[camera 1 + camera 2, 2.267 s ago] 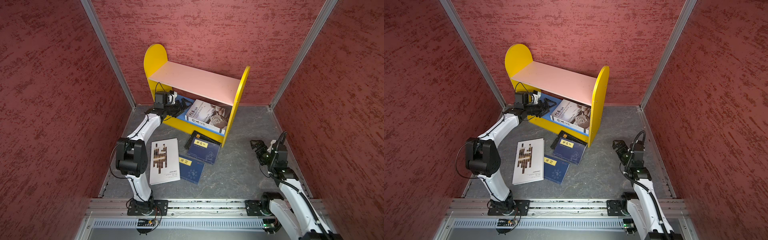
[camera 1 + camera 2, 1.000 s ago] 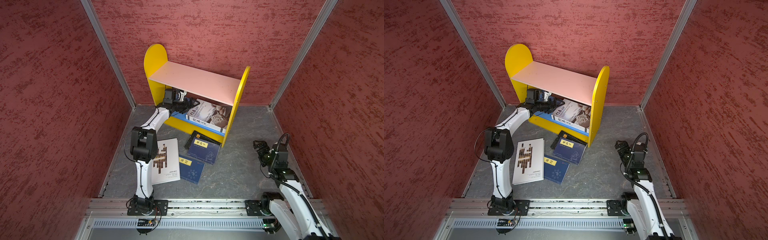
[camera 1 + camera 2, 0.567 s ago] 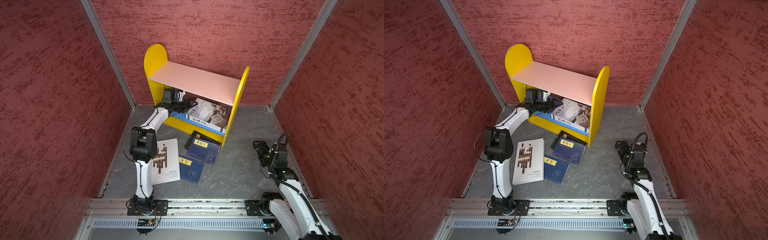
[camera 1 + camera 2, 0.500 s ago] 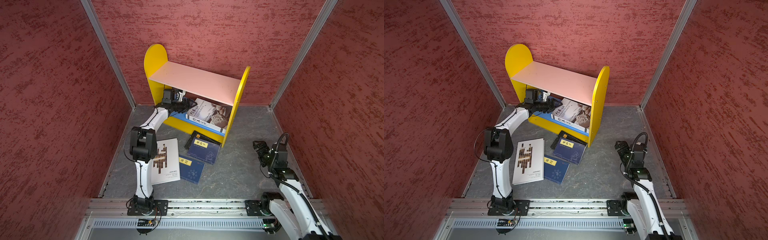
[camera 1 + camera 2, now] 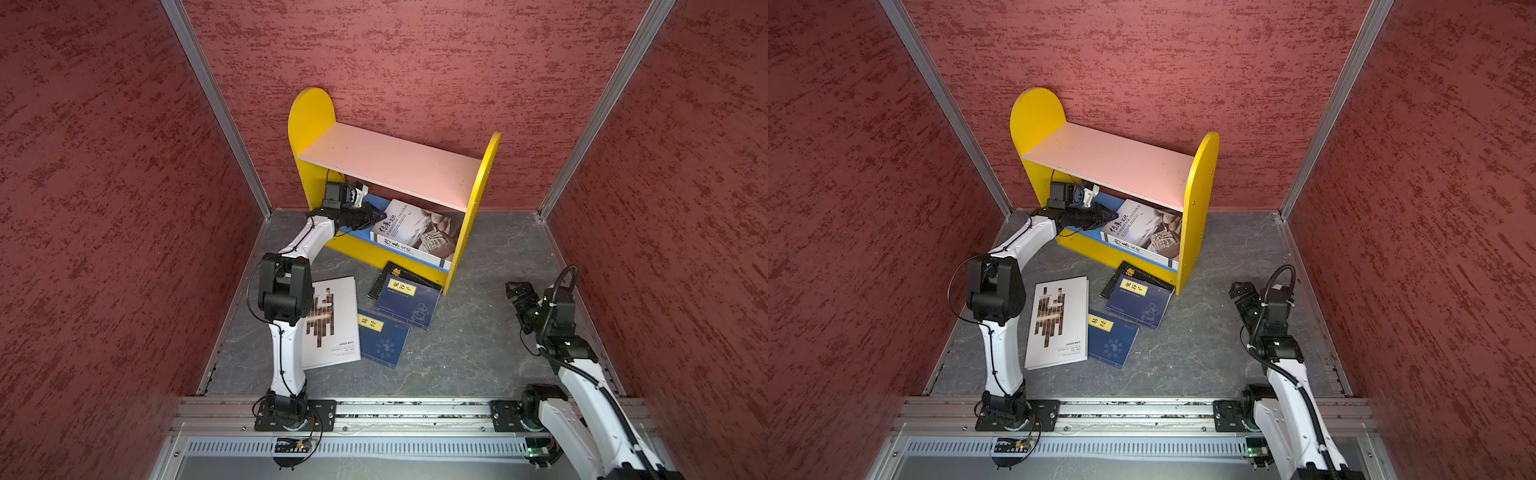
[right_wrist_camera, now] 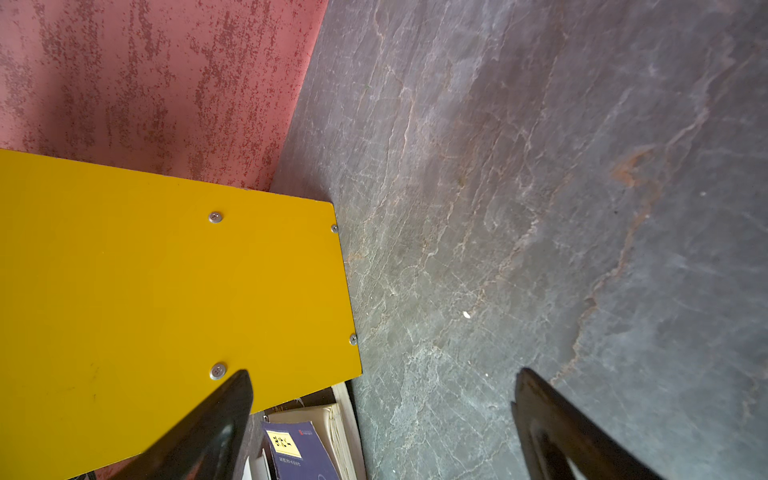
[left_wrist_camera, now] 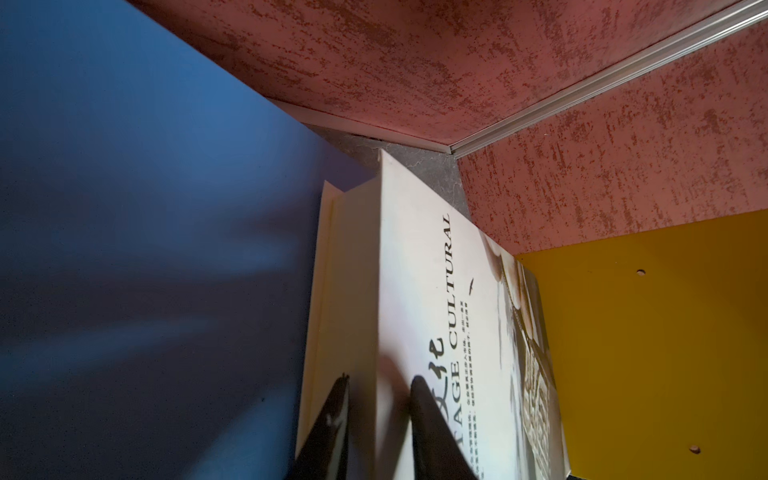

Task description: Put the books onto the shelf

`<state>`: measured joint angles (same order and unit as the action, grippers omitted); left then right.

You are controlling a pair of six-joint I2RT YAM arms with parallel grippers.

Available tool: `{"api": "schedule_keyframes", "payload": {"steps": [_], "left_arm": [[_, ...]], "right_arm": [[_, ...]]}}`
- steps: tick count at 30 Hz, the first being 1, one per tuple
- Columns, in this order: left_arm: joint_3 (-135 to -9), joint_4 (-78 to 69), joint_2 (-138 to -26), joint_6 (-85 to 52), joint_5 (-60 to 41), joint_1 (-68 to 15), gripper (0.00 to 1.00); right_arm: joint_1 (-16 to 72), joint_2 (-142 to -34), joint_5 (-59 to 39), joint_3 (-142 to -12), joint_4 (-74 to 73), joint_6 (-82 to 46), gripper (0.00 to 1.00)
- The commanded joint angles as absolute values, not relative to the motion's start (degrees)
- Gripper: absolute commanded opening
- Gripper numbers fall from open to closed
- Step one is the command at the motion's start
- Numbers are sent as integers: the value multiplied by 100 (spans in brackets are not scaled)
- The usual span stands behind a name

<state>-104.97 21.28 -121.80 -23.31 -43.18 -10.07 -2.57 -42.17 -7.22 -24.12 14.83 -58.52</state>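
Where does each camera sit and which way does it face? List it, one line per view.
Top views: high over the front rail, looking down at the shelf, left gripper and right gripper.
Left wrist: inside the lower tier, facing the white book; its fingers straddle that book's edge.
Right wrist: low over the floor, facing the shelf's yellow end panel; its open fingers show.
Shared: both wrist views show that panel, inner face versus outer.

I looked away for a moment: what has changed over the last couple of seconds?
The left hand reached in under the pink board and closed on the top corner of the leaning white book. The right hand, open, and the four floor books stayed put.
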Motion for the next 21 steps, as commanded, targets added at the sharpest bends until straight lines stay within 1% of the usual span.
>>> {"api": "schedule_keyframes", "payload": {"steps": [1, 4, 12, 16, 21], "left_arm": [[-10435, 2384, -11909, -2243, -5045, -1258, 17], [-10391, 2393, -11892, -2234, -5064, -1247, 11], [-10140, 2240, -11766, -2341, -5316, -1158, 2], [-10074, 2323, -11713, -2260, -5441, -1139, 0], [-10022, 2440, -11682, -2154, -5467, -1126, 0]], "right_arm": [[-243, -4131, -676, -2339, 1396, -5889, 99], [-244, -4087, -669, -2324, 1414, -5901, 99], [-242, -3926, -644, -2251, 1485, -5959, 99], [-246, -3831, -633, -2193, 1527, -6002, 99], [-239, -3746, -624, -2157, 1572, -6029, 99]]}}
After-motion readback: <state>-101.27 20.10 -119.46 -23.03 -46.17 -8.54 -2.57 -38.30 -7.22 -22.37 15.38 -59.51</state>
